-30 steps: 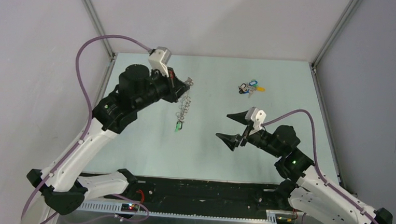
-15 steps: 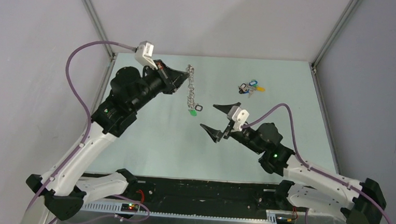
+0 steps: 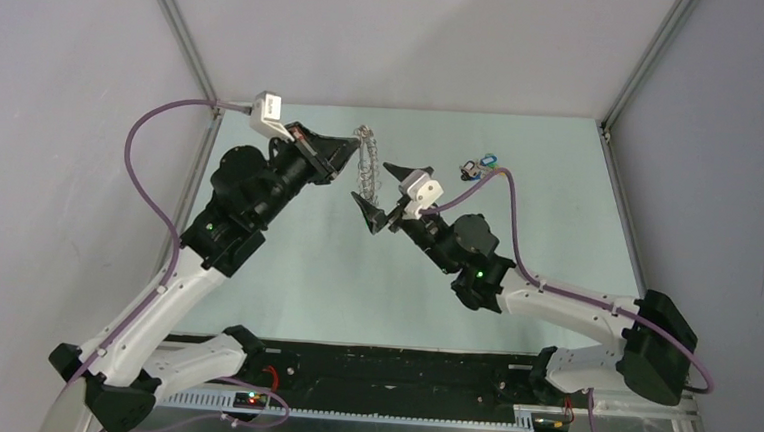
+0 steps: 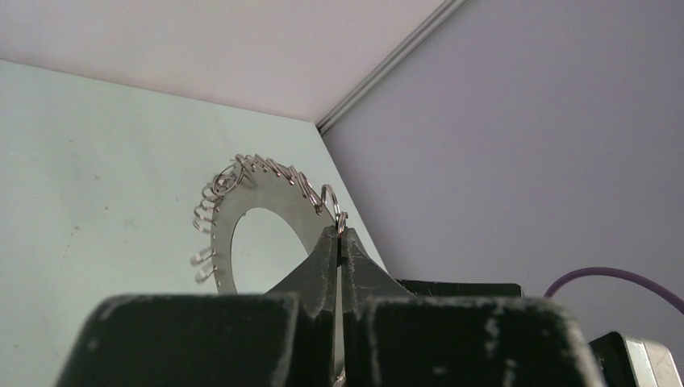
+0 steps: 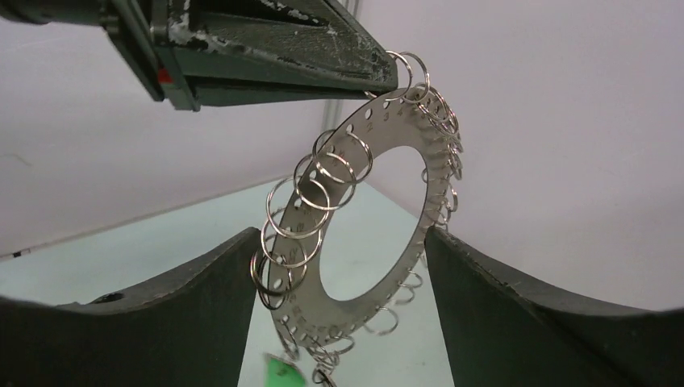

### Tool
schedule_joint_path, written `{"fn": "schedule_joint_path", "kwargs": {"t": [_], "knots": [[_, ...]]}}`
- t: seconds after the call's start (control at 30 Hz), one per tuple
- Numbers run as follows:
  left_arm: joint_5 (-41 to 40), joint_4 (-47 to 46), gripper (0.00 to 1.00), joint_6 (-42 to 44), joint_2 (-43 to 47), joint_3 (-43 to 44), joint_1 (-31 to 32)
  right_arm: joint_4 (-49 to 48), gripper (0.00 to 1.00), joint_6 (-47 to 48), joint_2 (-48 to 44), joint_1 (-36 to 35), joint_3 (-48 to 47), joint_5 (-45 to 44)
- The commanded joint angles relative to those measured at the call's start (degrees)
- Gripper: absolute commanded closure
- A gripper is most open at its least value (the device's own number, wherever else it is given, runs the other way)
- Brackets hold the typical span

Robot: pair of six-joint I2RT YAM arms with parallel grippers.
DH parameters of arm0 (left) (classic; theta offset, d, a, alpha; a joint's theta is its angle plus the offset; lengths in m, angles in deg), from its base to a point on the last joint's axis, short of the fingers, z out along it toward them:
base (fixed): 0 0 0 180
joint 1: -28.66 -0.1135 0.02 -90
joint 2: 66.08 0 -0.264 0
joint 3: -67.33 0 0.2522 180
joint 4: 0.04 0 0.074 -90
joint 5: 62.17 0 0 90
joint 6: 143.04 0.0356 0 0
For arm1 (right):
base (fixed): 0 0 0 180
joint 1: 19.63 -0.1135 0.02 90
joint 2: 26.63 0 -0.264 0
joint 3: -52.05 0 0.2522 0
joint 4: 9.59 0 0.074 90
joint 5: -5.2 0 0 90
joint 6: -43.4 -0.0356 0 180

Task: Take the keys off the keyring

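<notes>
The keyring (image 5: 310, 306) is a flat silvery disc with many small wire loops along its rim. It hangs in the air from my left gripper (image 4: 339, 236), which is shut on its top edge. In the top view the keyring (image 3: 365, 163) hangs just right of the left gripper (image 3: 348, 155). My right gripper (image 5: 343, 234) is open, one finger on each side of the ring's lower half, the right-hand finger close against the rim. One of the keys, with a bright green head (image 5: 278, 372), dangles below the ring. I cannot make out the other key.
A small bunch of blue and yellow-headed keys (image 3: 481, 167) lies on the pale table (image 3: 304, 271) at the back right, with the right arm's purple cable (image 3: 510, 224) passing close by. Grey walls and metal corner posts enclose the table.
My left gripper has lifted the keyring a little higher and toward the back. The right arm has swung left, bringing its open fingers around the hanging ring.
</notes>
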Motion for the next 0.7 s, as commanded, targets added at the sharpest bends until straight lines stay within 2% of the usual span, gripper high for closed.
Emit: {"fn": "schedule_joint_path", "kwargs": {"t": [0.0, 0.07, 0.13, 0.17, 0.2, 0.23, 0.27, 0.3, 0.4, 0.47, 0.53, 0.6, 0.67], "knots": [[-3.06, -5.77, 1.00, -0.78, 2.63, -0.30, -0.31, -4.19, 0.22, -2.41, 2.71, -0.28, -5.47, -2.25], [-3.15, -6.39, 1.00, -0.77, 2.78, -0.47, -0.31, -3.69, 0.24, -2.63, 3.93, -0.30, -6.63, -3.71], [-3.40, -6.67, 1.00, -0.87, 3.21, -0.79, -0.31, -3.74, 0.32, -1.96, 4.70, -0.42, -7.25, -6.27], [-3.50, -6.81, 1.00, -0.87, 3.49, -1.02, -0.31, -4.25, 0.44, -1.57, 4.91, -0.49, -7.26, -8.09], [-3.58, -6.84, 1.00, -0.78, 3.61, -1.14, -0.31, -4.53, 0.51, -0.63, 5.10, -0.57, -7.26, -8.97], [-3.64, -6.87, 1.00, -0.71, 3.95, -1.33, -0.33, -4.59, 0.70, -0.12, 5.15, -0.68, -7.26, -11.07], [-3.61, -6.88, 1.00, -0.54, 4.06, -1.47, -0.32, -4.29, 0.79, 1.12, 5.07, -0.67, -7.26, -11.83], [-3.61, -6.88, 0.99, -0.46, 4.43, -1.76, -0.36, -3.81, 0.95, 1.98, 4.88, -0.66, -7.31, -12.20], [-4.24, -6.88, 0.88, -0.23, 5.45, -2.77, -0.37, -0.38, 1.00, 6.81, 3.14, -0.74, -7.21, -10.28], [-4.39, -6.84, 0.74, 0.40, 6.40, -3.41, -0.40, 0.90, 1.00, 10.30, 1.97, -0.65, -6.85, -7.96], [-3.54, -6.75, 0.47, 1.96, 7.75, -3.86, -0.49, 1.08, 1.00, 14.49, 0.80, -0.37, -6.13, -6.31], [-1.45, -6.20, 0.33, 4.92, 9.14, -3.86, -0.59, 0.85, 1.00, 18.33, -0.37, 0.50, -5.36, -4.71], [-0.56, -2.65, 0.24, 8.05, 10.80, -3.95, -0.75, 1.95, 1.00, 20.64, -2.04, 2.32, -4.86, -1.33]]}}
